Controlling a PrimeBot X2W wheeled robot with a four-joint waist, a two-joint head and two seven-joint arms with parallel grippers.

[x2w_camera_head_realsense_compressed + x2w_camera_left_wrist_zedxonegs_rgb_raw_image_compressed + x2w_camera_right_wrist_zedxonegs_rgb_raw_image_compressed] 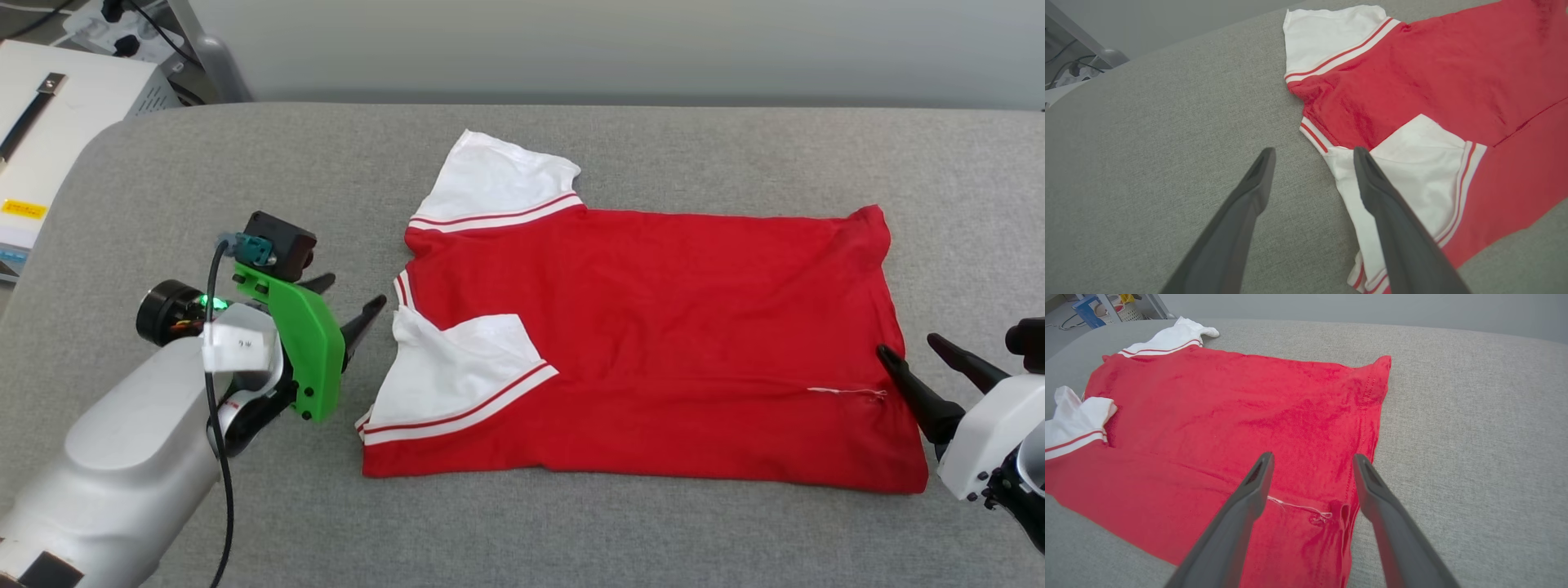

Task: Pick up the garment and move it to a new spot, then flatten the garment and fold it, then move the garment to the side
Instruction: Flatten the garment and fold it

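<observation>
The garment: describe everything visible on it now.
The garment is a red T-shirt with white sleeves, red-white striped trim. It lies flat on the grey surface, neck toward the robot's left. Its near side is folded over, near sleeve atop the body; far sleeve spread out. A loose white thread lies near the hem. Both open, the left gripper and right gripper flank it, holding nothing.

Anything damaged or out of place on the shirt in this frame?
A loose white thread trails across the red garment near its hem, just in front of the right gripper. The fabric puckers where it ends, so it looks like a pulled stitch. Nothing else stands out.
</observation>
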